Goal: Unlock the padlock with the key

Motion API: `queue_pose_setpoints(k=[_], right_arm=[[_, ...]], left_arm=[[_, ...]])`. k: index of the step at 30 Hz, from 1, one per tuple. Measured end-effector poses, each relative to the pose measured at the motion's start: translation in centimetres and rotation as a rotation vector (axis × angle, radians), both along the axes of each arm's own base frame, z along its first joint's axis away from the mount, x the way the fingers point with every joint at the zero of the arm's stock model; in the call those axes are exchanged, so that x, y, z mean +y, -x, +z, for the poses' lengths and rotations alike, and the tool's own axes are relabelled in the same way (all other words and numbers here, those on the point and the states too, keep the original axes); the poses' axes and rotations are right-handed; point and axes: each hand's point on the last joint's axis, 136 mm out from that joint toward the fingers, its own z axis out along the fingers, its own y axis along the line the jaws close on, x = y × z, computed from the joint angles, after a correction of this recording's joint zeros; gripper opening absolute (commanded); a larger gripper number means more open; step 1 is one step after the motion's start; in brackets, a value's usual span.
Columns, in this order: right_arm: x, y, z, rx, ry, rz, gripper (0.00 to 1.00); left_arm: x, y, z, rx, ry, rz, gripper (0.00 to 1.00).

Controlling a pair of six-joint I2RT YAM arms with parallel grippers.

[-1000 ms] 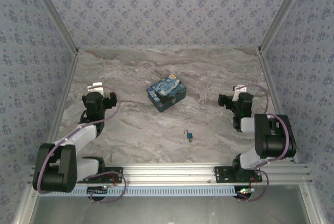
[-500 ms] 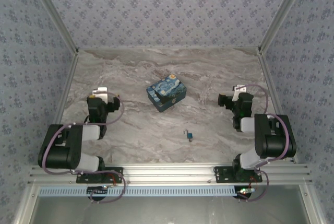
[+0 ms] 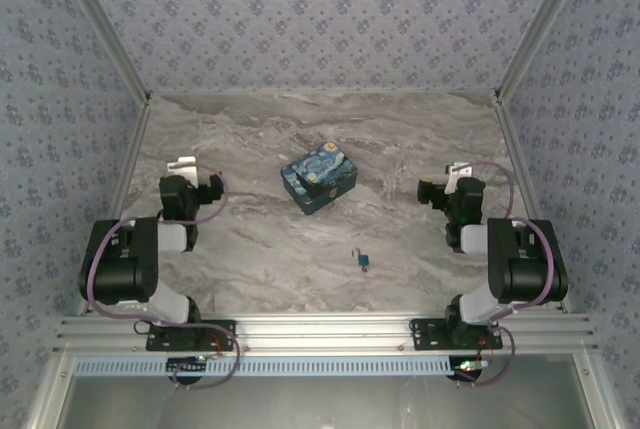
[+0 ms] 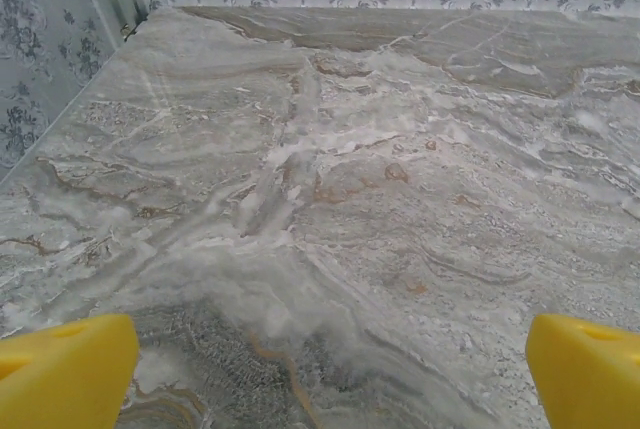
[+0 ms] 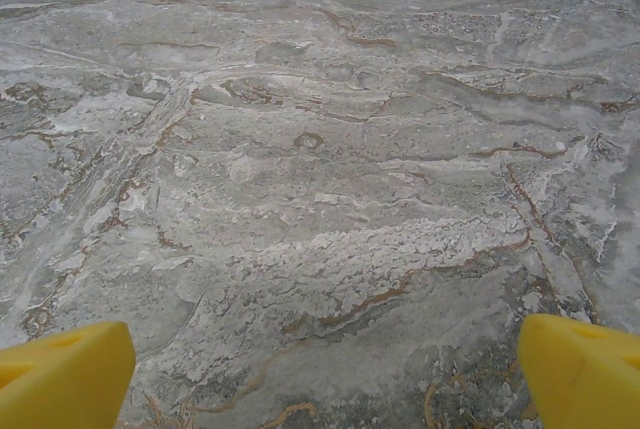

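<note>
The padlock point(image 3: 363, 262), a tiny teal-blue lock with a thin metal piece at its upper left, lies on the marble table point(image 3: 270, 249) a little in front of the middle. The key is too small to tell apart from it. My left gripper point(image 3: 183, 169) rests at the left side, far from the lock. It is open, and its yellow fingers point(image 4: 65, 369) stand wide apart over bare marble in the left wrist view. My right gripper point(image 3: 455, 175) sits at the right side, also open, its yellow fingertips point(image 5: 585, 374) wide with nothing between them.
A blue-and-yellow starry-night print box point(image 3: 319, 178) stands behind the padlock near the table's middle. Patterned walls close the table in at the back and on both sides. An aluminium rail point(image 3: 320, 331) runs along the near edge.
The left arm's dark elbow has swung away from the near edge, toward the back of the table; its gripper stays near the same spot. The right arm has not moved.
</note>
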Motion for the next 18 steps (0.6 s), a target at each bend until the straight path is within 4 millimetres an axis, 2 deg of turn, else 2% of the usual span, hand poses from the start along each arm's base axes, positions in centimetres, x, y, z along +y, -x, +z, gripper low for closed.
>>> queue_pose_setpoints(k=[4,18], right_arm=[[0.3,0.0,0.0,0.000,0.010,0.007,1.00],[0.4,0.0,0.0,0.001,0.022,0.008,1.00]], left_arm=[[-0.4,0.2,-0.7,0.028,0.018,-0.017,0.99],[-0.7,0.4,-1.2,0.051,0.019,-0.024,0.99]])
